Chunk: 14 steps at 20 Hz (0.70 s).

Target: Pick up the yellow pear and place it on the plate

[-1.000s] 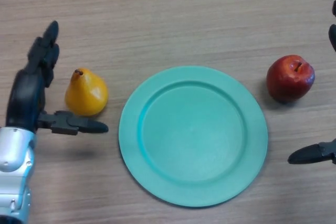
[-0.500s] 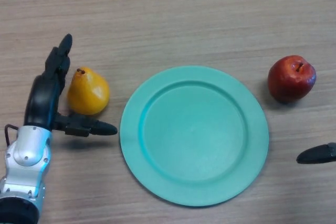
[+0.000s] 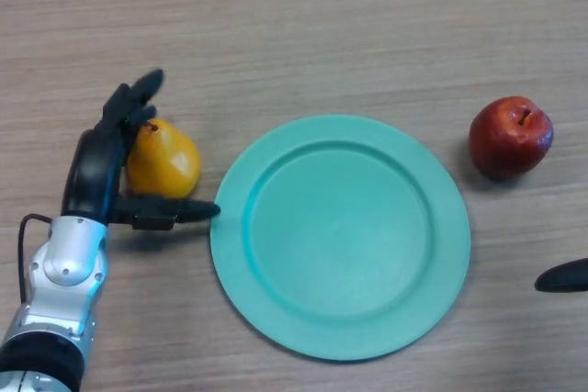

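Left robot hand (image 3: 99, 167) cupped around small yellow pear (image 3: 163, 161), fingers not yet clamped. Pear on wooden desk (image 3: 322, 25) just beside round teal plate (image 3: 340, 236). Grasp, lift, placing left.

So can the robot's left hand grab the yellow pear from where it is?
Probably yes. The left hand already sits right beside the yellow pear, fingers curving over its top and thumb stretched out below it. Nothing lies between them, and the plate is off to the side.
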{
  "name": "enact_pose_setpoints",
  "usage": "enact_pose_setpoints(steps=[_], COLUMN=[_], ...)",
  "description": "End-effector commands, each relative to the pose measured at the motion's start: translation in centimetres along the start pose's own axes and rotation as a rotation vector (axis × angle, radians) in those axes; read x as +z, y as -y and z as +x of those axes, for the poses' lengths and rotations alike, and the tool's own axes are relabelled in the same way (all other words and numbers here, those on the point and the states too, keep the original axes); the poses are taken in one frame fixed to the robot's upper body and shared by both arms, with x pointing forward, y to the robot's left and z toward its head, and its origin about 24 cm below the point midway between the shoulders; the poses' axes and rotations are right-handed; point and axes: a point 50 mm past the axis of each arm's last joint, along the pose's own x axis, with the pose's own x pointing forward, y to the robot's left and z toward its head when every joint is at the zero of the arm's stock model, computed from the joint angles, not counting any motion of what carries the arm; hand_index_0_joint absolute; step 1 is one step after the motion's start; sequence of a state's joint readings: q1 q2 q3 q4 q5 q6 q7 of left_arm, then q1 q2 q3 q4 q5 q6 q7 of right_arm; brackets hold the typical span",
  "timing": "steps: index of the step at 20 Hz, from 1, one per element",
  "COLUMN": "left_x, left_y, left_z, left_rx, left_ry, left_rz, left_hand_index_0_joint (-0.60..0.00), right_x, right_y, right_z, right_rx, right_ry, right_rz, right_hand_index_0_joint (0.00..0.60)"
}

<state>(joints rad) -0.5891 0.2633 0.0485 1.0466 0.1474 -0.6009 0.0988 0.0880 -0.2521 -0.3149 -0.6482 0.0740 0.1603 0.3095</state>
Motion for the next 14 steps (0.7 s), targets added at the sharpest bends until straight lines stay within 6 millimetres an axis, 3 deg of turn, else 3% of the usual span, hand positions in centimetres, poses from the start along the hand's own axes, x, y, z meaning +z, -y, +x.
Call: enact_pose_setpoints(steps=[1, 2, 3, 5, 6, 7, 9, 10, 14], left_x=[3.5, 3.4, 3.3, 3.3, 3.5, 3.6, 4.6, 5.0, 7.6], left_y=[-2.6, -2.5, -2.6, -2.7, -3.1, -3.5, -4.5, -4.7, -3.8], left_z=[1.5, 1.4, 1.3, 1.3, 1.3, 1.3, 1.1, 1.0, 0.7], left_rx=[0.110, 0.098, 0.091, 0.089, 0.106, 0.124, 0.183, 0.200, 0.148], left_ry=[0.216, 0.211, 0.209, 0.210, 0.218, 0.225, 0.267, 0.286, 0.366], left_rz=[0.077, 0.095, 0.105, 0.103, 0.101, 0.096, 0.099, 0.114, 0.119], left_hand_index_0_joint=[-0.600, -0.600, -0.550, -0.349, -0.200, -0.350, -0.573, -0.600, -0.600], right_x=[2.8, 2.8, 2.9, 2.9, 2.9, 3.0, 3.1, 3.1, 3.2], right_y=[1.6, 1.5, 1.5, 1.4, 1.4, 1.3, 1.2, 1.1, 0.9], right_z=[-0.6, -0.5, -0.5, -0.5, -0.5, -0.5, -0.4, -0.3, -0.2], right_rx=[-0.074, -0.072, -0.068, -0.067, -0.064, -0.061, -0.055, -0.055, -0.048], right_ry=[0.162, 0.160, 0.159, 0.159, 0.157, 0.155, 0.155, 0.157, 0.164], right_rz=[-0.119, -0.113, -0.120, -0.120, -0.123, -0.125, -0.127, -0.126, -0.123], right_hand_index_0_joint=[0.000, 0.000, 0.000, 0.000, 0.000, 0.000, 0.000, 0.000, 0.000])
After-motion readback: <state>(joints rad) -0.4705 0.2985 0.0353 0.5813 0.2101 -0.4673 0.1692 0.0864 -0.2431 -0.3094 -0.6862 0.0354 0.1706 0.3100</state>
